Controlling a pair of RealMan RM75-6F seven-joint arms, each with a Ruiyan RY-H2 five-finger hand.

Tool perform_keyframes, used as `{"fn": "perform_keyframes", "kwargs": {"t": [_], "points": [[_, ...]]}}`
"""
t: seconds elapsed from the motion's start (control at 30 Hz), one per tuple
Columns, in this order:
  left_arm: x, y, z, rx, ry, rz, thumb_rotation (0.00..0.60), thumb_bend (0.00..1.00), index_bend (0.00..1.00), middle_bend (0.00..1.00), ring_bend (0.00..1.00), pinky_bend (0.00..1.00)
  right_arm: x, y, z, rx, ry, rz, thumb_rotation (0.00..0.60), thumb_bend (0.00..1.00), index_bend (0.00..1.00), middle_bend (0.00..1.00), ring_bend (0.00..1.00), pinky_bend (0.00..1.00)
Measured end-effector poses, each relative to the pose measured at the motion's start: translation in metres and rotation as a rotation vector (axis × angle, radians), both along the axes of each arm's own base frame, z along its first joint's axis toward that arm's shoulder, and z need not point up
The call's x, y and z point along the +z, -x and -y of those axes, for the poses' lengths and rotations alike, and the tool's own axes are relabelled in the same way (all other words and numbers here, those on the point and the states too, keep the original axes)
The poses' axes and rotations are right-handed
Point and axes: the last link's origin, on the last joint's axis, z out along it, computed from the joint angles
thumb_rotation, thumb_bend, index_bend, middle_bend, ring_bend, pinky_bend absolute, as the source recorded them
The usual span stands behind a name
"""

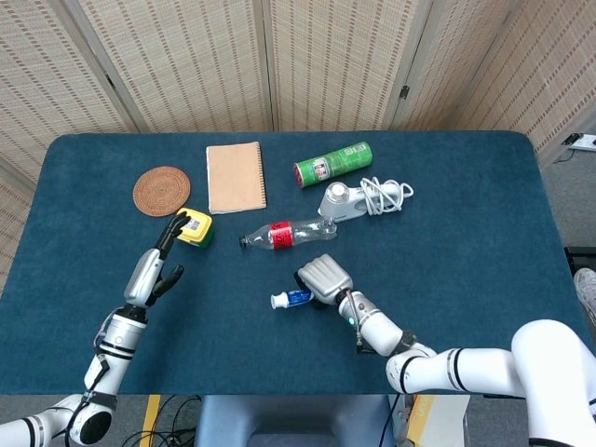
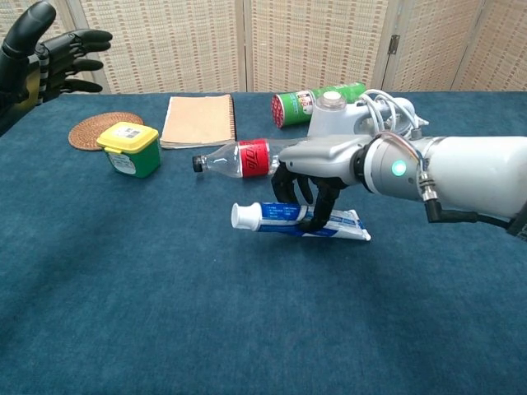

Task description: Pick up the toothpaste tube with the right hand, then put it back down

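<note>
As seen from the head and chest views, on a dark blue worktop [image 1: 466, 233]:
Right hand: the right hand [image 2: 317, 177] reaches down from above, fingers curled around the toothpaste tube [image 2: 298, 219].
Toothpaste tube: lies level, white cap pointing toward the robot's left, near the middle of the worktop; whether it rests on the cloth cannot be told.
Left hand: the left hand [image 2: 48, 51] is raised off to the side, fingers spread, holding nothing.
Behind the tube: a clear plastic bottle [image 2: 239, 159] lies on its side, close to the right hand.
Further left: a yellow-lidded green box [image 2: 129, 148] stands beside a round woven coaster [image 2: 92, 127].
</note>
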Motion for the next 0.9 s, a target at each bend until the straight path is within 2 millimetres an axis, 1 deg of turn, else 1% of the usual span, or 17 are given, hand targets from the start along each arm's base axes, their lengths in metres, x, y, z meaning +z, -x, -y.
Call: {"fn": "perform_keyframes", "kwargs": {"t": [0.03,0.07,0.17,0.27,0.3,0.37,0.43,0.47,0.5,0.53,0.57,0.6,0.67,0.7,0.8,0.9], "points": [[0.001,0.001,0.000,0.002,-0.003,0.001,0.015,0.03,0.00,0.00,0.00,0.15,0.002,0.001,0.000,-0.004,0.001,0.002,0.600,0.29,0.16,0.30,0.32,0.53],[0.001,0.001,0.000,0.004,-0.004,0.003,0.015,0.03,0.00,0.00,0.00,0.15,0.003,0.001,0.001,-0.007,0.002,0.004,0.600,0.29,0.11,0.28,0.30,0.52],[0.003,0.003,0.000,0.011,-0.010,0.003,0.015,0.03,0.00,0.00,0.00,0.15,0.013,0.003,0.003,-0.016,0.016,0.013,0.600,0.29,0.01,0.18,0.24,0.46],[0.005,0.007,0.000,0.019,-0.013,-0.010,0.014,0.03,0.00,0.00,0.00,0.15,0.026,0.006,0.006,-0.029,0.040,0.034,0.600,0.29,0.00,0.15,0.20,0.44],[0.005,0.008,0.000,0.022,-0.015,-0.019,0.044,0.03,0.00,0.00,0.00,0.15,0.033,0.009,0.007,-0.036,0.053,0.045,0.600,0.29,0.00,0.15,0.20,0.44],[0.007,0.012,-0.001,0.032,-0.022,-0.046,0.234,0.03,0.00,0.00,0.00,0.15,0.044,0.014,0.008,-0.048,0.077,0.063,0.600,0.29,0.00,0.17,0.20,0.44],[0.009,0.015,-0.001,0.043,-0.030,-0.081,0.334,0.03,0.00,0.00,0.00,0.15,0.059,0.022,0.009,-0.060,0.116,0.086,0.600,0.29,0.00,0.20,0.20,0.44],[0.011,0.019,-0.001,0.052,-0.036,-0.110,0.355,0.03,0.00,0.00,0.00,0.15,0.066,0.025,0.008,-0.062,0.134,0.092,0.600,0.29,0.00,0.21,0.20,0.44],[0.012,0.023,0.000,0.063,-0.041,-0.133,0.418,0.03,0.00,0.00,0.00,0.15,0.075,0.032,0.007,-0.066,0.159,0.099,0.600,0.30,0.01,0.23,0.20,0.44],[0.015,0.028,0.000,0.080,-0.048,-0.164,0.498,0.03,0.00,0.00,0.00,0.15,0.082,0.037,0.006,-0.070,0.178,0.105,0.600,0.31,0.01,0.24,0.21,0.44],[0.018,0.032,0.000,0.094,-0.054,-0.186,0.551,0.03,0.00,0.00,0.00,0.15,0.089,0.043,0.005,-0.075,0.197,0.111,0.600,0.32,0.02,0.26,0.21,0.44],[0.020,0.037,0.001,0.107,-0.061,-0.208,0.591,0.03,0.00,0.00,0.00,0.15,0.099,0.052,0.002,-0.080,0.222,0.119,0.600,0.33,0.03,0.26,0.22,0.44],[0.025,0.046,0.002,0.129,-0.084,-0.261,0.600,0.03,0.02,0.00,0.00,0.15,0.114,0.066,-0.003,-0.088,0.259,0.129,0.600,0.36,0.05,0.26,0.22,0.44],[0.028,0.050,0.002,0.138,-0.098,-0.287,0.600,0.03,0.04,0.00,0.01,0.16,0.123,0.076,-0.008,-0.094,0.283,0.135,0.600,0.37,0.05,0.26,0.22,0.44],[0.038,0.065,0.005,0.174,-0.161,-0.383,0.600,0.03,0.10,0.03,0.02,0.18,0.141,0.100,-0.023,-0.109,0.333,0.153,0.600,0.37,0.05,0.26,0.22,0.44],[0.049,0.083,0.014,0.232,-0.219,-0.471,0.600,0.03,0.11,0.05,0.02,0.18,0.156,0.123,-0.040,-0.130,0.386,0.177,0.600,0.37,0.05,0.26,0.22,0.44]]}}
